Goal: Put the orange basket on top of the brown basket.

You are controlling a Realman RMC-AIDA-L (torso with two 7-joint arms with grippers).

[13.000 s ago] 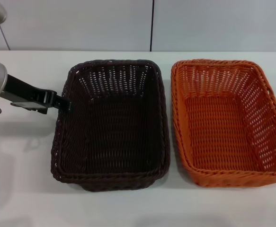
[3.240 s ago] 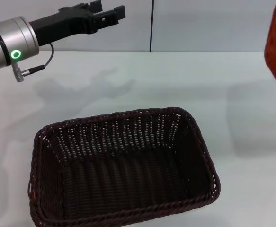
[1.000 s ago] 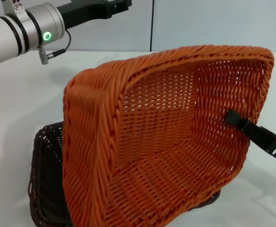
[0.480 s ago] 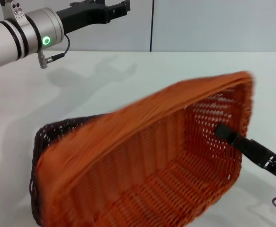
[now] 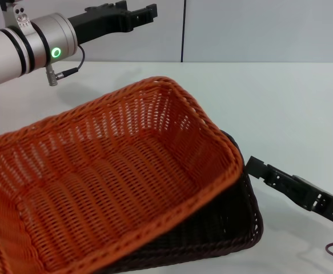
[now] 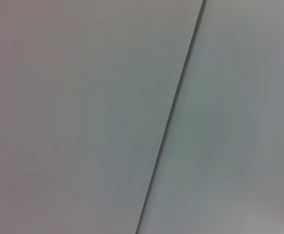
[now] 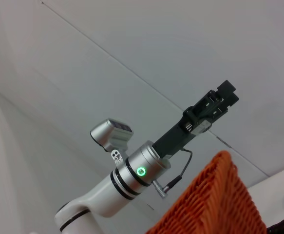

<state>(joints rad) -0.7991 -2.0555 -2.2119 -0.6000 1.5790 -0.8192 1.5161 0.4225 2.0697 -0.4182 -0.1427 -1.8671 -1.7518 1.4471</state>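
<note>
Orange basket [image 5: 106, 188]: seen in the lower left and centre of the head view, nearest the camera. It is set open side up, tilted, atop the brown basket [image 5: 243, 225], with its left end overhanging toward the lower left edge of the frame. Its braided rim is raised at the centre top of the frame. A corner of it is also shown at the bottom of the right wrist view [image 7: 215, 204].

Brown basket: largely covered by the orange one; only its right end and lower right corner are shown, resting on the white desk [image 5: 292, 108].

Right pincer [image 5: 253, 166]: found at the lower right of the head view, just beside the right end of both baskets, on a black arm entering from the right edge. No contact with either basket can be made out; whether its fingers are apart or together cannot be told.

Left pincer [image 5: 135, 12]: held high at the upper left of the head view, well apart from the baskets, with its fingers apart and nothing between them. It is also shown in the right wrist view [image 7: 219, 100].

Wall [image 6: 83, 117]: a plain grey panel with a dark seam, filling the left wrist view.
</note>
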